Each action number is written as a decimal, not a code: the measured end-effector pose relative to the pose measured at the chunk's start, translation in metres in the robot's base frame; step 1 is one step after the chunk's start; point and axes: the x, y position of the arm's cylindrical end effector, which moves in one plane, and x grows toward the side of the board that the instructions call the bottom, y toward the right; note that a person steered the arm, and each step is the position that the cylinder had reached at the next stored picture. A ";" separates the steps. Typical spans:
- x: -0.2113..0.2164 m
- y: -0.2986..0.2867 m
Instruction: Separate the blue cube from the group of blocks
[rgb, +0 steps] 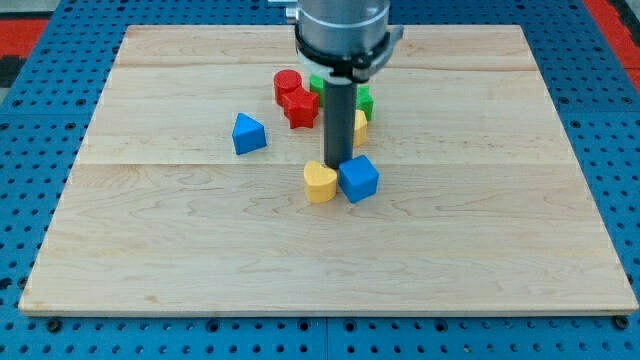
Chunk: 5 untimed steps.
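The blue cube sits near the board's middle, touching a yellow heart block on its left. My tip is just above and between these two, at the cube's upper left corner. Behind the rod are a red cylinder, a red star-like block, two green blocks and a yellow block, partly hidden by the rod.
A blue triangular block lies alone to the view's left. The wooden board rests on a blue pegboard table.
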 end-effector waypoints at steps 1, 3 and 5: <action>0.004 -0.020; 0.034 0.026; 0.044 0.016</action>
